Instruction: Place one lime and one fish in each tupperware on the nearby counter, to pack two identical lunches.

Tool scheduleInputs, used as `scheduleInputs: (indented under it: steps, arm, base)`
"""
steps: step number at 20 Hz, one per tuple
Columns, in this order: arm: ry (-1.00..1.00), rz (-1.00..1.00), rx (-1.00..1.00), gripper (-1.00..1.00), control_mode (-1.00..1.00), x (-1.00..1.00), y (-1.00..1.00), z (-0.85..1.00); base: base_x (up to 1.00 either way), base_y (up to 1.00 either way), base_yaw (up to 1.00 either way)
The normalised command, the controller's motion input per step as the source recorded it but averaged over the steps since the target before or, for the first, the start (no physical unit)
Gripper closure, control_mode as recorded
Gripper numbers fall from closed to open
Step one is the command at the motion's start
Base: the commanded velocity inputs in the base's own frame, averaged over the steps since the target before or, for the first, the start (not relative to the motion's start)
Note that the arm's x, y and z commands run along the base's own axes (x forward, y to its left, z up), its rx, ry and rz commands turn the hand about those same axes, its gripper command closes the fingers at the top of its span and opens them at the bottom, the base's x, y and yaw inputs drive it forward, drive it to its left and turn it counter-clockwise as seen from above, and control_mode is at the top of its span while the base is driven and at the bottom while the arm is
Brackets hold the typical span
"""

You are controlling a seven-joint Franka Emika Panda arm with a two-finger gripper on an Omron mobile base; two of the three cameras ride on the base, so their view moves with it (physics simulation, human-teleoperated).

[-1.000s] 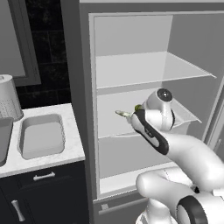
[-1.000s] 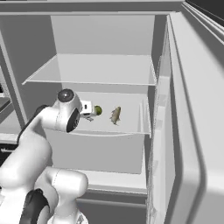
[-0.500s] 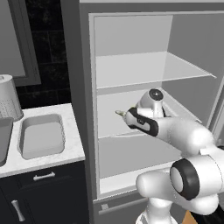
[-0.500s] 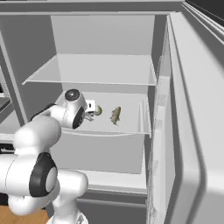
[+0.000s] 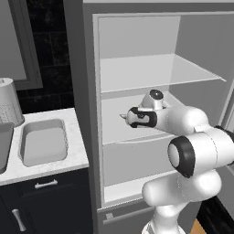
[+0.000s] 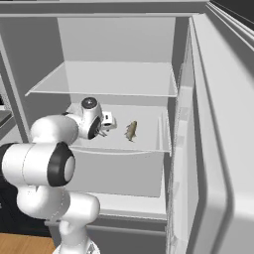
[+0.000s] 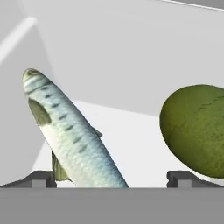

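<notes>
Hand view: gripper [image 7: 112, 181], jaws spread wide and empty, has advanced deeper onto the fridge shelf [image 6: 144, 144], now framing a fish [image 7: 70, 135] beside a lime [image 7: 197, 129]; tupperware [image 5: 43, 141] waits unfilled on the counter [image 5: 45, 167].

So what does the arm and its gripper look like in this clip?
A glossy white arm of rounded, bulbous segments with dark ring joints and a black band near the wrist. The gripper ends in two small dark grey, blocky finger tips. No loose cables or markings are visible.
</notes>
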Motion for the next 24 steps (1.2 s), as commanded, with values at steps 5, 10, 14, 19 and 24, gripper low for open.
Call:
scheduleInputs:
  steps: [5, 10, 14, 19, 24]
  arm:
    - [0.00, 0.01, 0.00, -1.00, -1.00, 0.40, 0.00, -0.33]
    - [0.00, 0.00, -0.18, 1.00, -1.00, -0.79, 0.38, -0.99]
    - [-0.02, 0.00, -0.06, 1.00, -1.00, -1.00, 0.18, -0.51]
    - [0.04, 0.00, 0.07, 1.00, -1.00, -1.00, -0.09, 0.16]
    - [0.01, 0.00, 0.08, 1.00, -1.00, -1.00, -0.10, 0.45]
  base:
    - [0.00, 0.00, 0.00]
    - [0.00, 0.00, 0.00]
    - [0.00, 0.00, 0.00]
    - [0.00, 0.00, 0.00]
    - [0.00, 0.00, 0.00]
